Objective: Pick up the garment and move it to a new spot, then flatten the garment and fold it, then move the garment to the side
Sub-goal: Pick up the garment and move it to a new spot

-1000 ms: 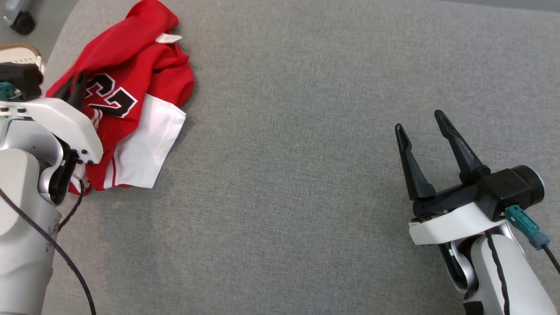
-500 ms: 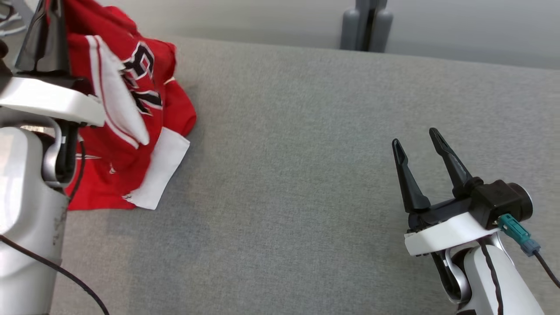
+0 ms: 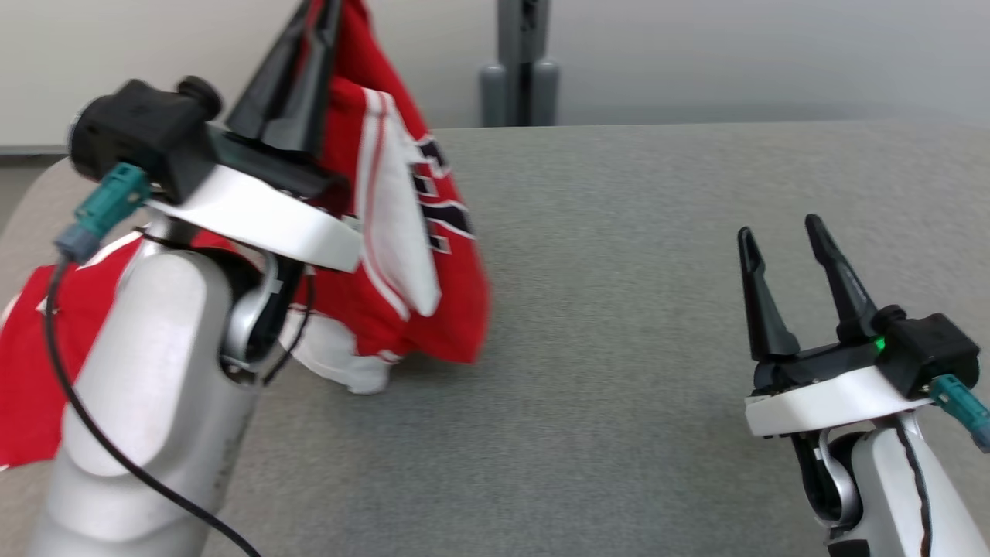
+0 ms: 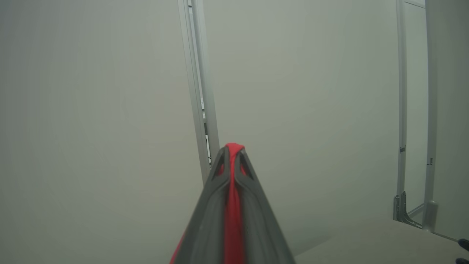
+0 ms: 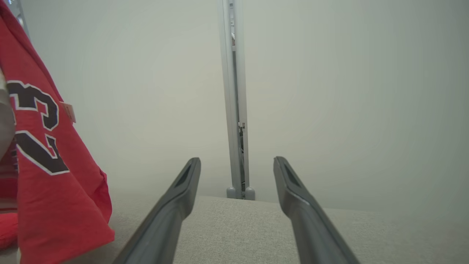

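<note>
At the left side, the left gripper (image 4: 232, 156) points upward and its jaws are closed on a fold of the garment (image 3: 456, 309), which is red with white trim and black figures. A thin strip of red cloth shows between the two fingers. The garment hangs from this one pinch like a curtain. Its lower edge touches or nearly touches the desk (image 3: 634, 232), and another part of it lies lower, behind the pale forearm (image 3: 147, 371) at the far left.

I judge it light, soft and fully limp. It will take no shape of its own, it will swing when carried, and the smooth cloth may slide out of a thin pinch. For the carrying, one grip on a bunched fold seems enough. For the flattening, it would be better to hold two corners, such as the shoulders or the hem, so that it opens under its own weight. The middle of the grey desk looks a natural new spot.

At the right side, the right gripper (image 3: 779, 228) stands above the desk with its jaws wide apart, holding nothing, well apart from the garment.
</note>
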### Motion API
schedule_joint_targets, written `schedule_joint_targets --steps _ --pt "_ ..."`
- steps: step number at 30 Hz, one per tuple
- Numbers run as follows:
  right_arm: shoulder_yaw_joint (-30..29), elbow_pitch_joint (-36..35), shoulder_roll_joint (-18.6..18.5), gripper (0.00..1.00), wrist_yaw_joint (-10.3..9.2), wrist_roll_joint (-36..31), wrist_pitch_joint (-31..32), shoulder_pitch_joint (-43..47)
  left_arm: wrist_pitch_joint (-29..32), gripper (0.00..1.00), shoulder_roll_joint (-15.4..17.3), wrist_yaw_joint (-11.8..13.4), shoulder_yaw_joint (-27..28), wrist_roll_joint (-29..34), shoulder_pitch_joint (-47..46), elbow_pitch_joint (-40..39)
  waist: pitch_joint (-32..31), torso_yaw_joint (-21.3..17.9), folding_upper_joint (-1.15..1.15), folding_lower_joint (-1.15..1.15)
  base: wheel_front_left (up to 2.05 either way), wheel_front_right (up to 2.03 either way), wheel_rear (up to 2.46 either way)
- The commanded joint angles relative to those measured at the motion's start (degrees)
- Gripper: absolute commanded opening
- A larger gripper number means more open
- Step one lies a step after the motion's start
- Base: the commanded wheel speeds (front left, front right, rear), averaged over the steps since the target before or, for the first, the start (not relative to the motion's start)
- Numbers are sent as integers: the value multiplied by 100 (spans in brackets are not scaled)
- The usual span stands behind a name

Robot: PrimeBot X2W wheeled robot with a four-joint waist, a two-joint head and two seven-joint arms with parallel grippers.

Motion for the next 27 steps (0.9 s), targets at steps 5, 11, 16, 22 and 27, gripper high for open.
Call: schedule_joint_targets --steps 5,11,16,22,27 --pt "-264 -78 -32 100 9 160 -32 -116 257 0 -294 125 -352 97 -27 -57 302 -845 0 0 0 0 0" --pt "-370 -188 -36 100 9 277 -32 -231 274 0 -645 132 -761 168 -184 262 639 -1509 0 0 0 0 0" --pt "-472 -228 -31 100 9 475 -32 -301 150 0 -881 247 -1126 199 -368 879 944 -2120 0 0 0 0 0" --pt "-472 -216 -28 100 9 699 -32 -331 -126 0 -959 401 -1587 127 -595 1844 1159 -2624 0 0 0 0 0" --pt "-498 -179 -29 100 9 748 -33 -323 -363 100 -970 501 -2191 -244 -731 2473 1185 -2712 0 0 0 0 0"
